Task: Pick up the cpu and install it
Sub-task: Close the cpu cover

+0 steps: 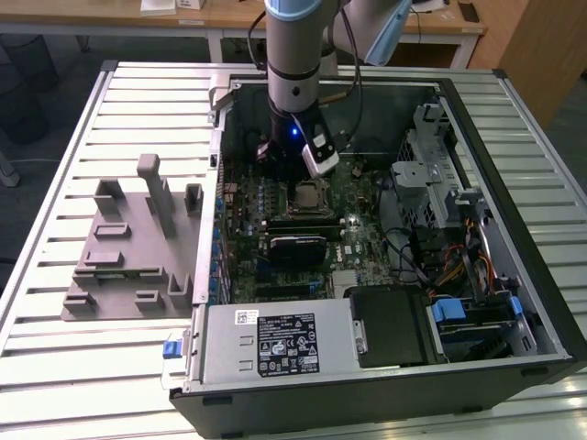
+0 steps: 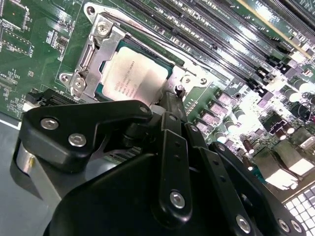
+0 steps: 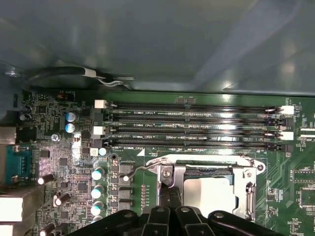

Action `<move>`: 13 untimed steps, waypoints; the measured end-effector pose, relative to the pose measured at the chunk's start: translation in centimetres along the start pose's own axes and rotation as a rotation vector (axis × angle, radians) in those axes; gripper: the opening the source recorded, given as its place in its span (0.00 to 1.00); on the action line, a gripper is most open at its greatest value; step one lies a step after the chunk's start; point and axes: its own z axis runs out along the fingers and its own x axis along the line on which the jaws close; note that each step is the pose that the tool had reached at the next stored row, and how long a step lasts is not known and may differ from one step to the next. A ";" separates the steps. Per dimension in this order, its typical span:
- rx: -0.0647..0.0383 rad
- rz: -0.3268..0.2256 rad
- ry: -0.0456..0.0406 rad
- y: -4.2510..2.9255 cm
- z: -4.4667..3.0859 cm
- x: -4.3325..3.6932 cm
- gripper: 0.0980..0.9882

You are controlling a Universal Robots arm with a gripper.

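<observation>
The cpu point(image 2: 133, 76), a flat square chip with a silvery-grey top, lies flat inside the metal-framed socket point(image 2: 91, 54) on the green motherboard. It also appears in the first wrist view as the cpu point(image 3: 211, 191) and in the exterior view as the cpu point(image 1: 307, 194). My gripper point(image 2: 170, 98) hangs just above the socket's edge, its black fingers point(image 3: 170, 196) pressed together with nothing between them. In the exterior view the gripper point(image 1: 301, 174) sits low inside the computer case point(image 1: 514, 137), right over the socket.
A thin wire lever point(image 3: 142, 167) curves beside the socket. Long memory slots point(image 3: 192, 123) run along the board past it. The grey plastic tray with upright pegs point(image 1: 128, 247) stands on the slatted table at the exterior view's left. A power supply point(image 1: 275, 344) and drive cage point(image 1: 431, 174) crowd the case.
</observation>
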 end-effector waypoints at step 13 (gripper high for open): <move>-0.001 0.000 -0.0004 0.00 0.06 -0.81 0.01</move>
